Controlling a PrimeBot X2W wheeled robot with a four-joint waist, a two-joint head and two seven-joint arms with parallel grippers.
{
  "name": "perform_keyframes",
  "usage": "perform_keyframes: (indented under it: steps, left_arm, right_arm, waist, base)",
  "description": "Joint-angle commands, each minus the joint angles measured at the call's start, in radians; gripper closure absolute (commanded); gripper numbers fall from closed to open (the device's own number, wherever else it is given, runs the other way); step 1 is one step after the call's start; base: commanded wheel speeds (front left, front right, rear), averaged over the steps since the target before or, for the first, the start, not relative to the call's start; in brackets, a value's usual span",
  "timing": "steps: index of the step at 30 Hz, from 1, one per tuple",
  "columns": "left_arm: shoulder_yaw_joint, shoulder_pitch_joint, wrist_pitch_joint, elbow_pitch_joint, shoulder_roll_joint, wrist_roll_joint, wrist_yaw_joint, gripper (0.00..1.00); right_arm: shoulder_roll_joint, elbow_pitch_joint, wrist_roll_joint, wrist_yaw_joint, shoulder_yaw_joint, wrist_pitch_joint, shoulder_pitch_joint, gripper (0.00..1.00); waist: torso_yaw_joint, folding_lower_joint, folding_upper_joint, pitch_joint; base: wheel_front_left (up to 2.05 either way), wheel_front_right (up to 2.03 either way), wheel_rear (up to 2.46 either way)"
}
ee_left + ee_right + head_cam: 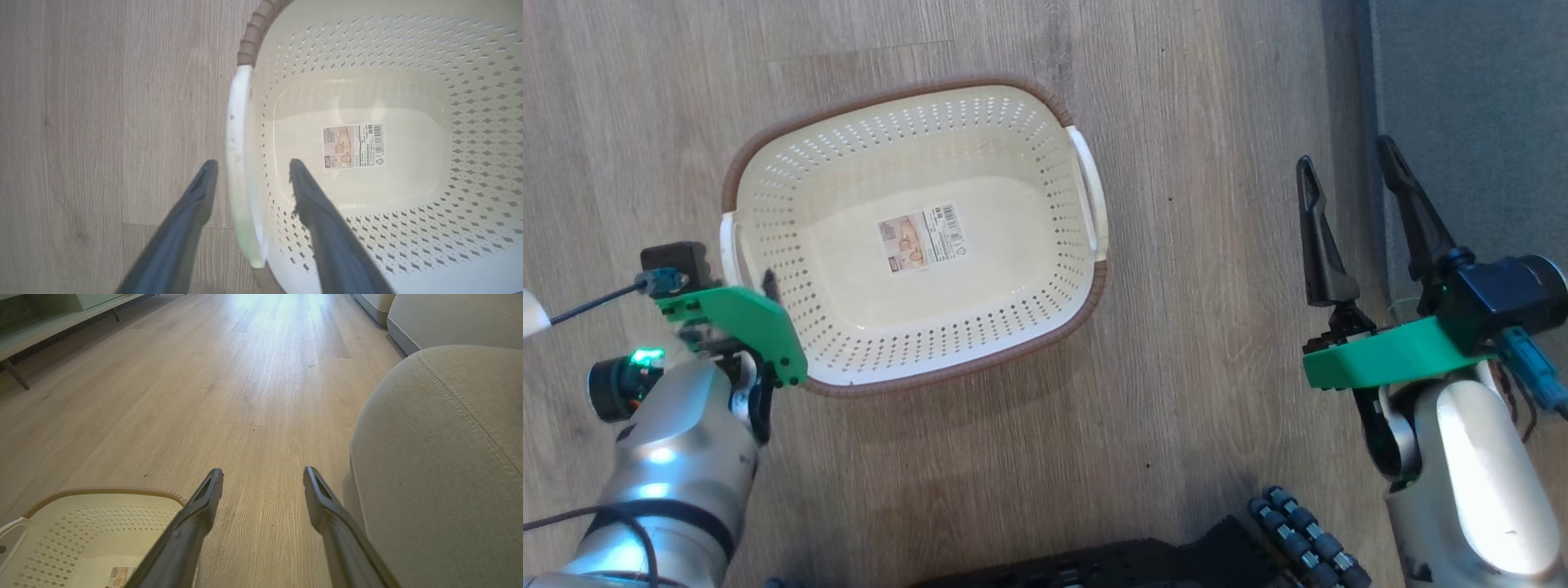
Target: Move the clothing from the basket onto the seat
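Basket (pixel 915 139) on floor (pixel 1176 392), empty bar label (pixel 923 238). Unloading looks done; clothing landing on seat (pixel 449 457) can't tell. Left hand (pixel 253 165) spread, astride basket handle (pixel 237 122). Right hand (pixel 1347 155) spread near seat. Both hold nothing.

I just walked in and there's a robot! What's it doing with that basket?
The robot is looking down at a cream laundry basket on the wooden floor. The basket has nothing in it but a label sticker. Its left tool is open, one finger outside and one inside the basket's white handle. Its right tool is open too, holding nothing, over the floor next to the grey-green seat.
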Motion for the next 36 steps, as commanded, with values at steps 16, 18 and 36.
perform_keyframes:
  steps: [16,18,36]
  left_arm:
    - [0.079,0.050,-0.050,-0.040,0.041,-0.060,0.026,0.00]
    - [0.089,0.068,-0.051,-0.081,0.044,-0.055,0.033,0.00]
    - [0.211,0.393,-0.051,-0.579,0.028,0.120,0.014,0.00]
  right_arm:
    - [0.012,0.009,0.019,0.003,0.026,-0.009,0.016,0.00]
    - [0.013,0.017,0.022,0.003,0.028,-0.009,0.018,0.00]
    - [0.016,0.111,0.047,0.003,0.040,-0.009,0.106,0.00]
  waist:
    - [0.012,0.0000,0.0000,-0.095]
    - [0.016,0.0000,0.0000,-0.121]
    - [0.032,0.0000,0.0000,-0.473]
  base:
    - [0.00,0.00,0.00]
    - [0.00,0.00,0.00]
    - [0.00,0.00,0.00]
